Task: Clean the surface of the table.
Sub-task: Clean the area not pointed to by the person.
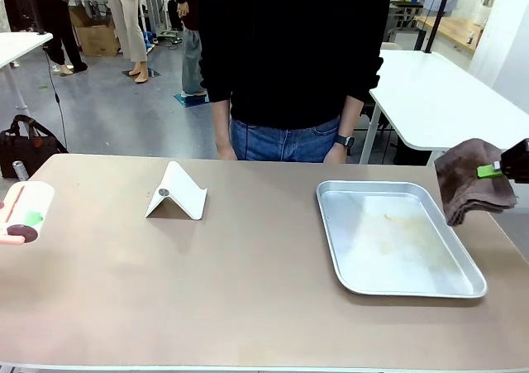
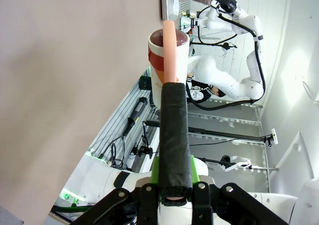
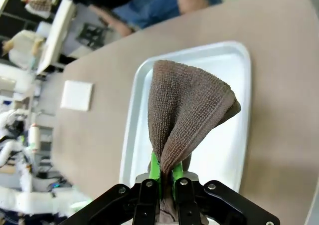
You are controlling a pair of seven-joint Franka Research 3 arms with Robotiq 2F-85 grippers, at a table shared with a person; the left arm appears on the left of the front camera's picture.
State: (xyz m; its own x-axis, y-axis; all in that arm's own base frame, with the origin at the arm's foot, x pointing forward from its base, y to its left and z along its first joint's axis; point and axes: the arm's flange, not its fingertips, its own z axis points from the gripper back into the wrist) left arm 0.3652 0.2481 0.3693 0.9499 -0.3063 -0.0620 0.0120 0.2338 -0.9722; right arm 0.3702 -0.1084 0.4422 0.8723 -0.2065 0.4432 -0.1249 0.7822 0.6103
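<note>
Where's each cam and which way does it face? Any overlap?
Front: fixed between the arms, facing across the table at the person; right jaws hold the cloth at the right edge.
Left wrist: on the left arm, looking along left jaws shut on the roller; the right arm shows farther off.
Right wrist: on the right arm, looking along right jaws shut on the cloth, over the tray.
Shared: cloth in all three; tray in front and right wrist.

On the table (image 1: 248, 307), a folded stand (image 1: 176, 193) lies left of the tray (image 1: 397, 249).
</note>
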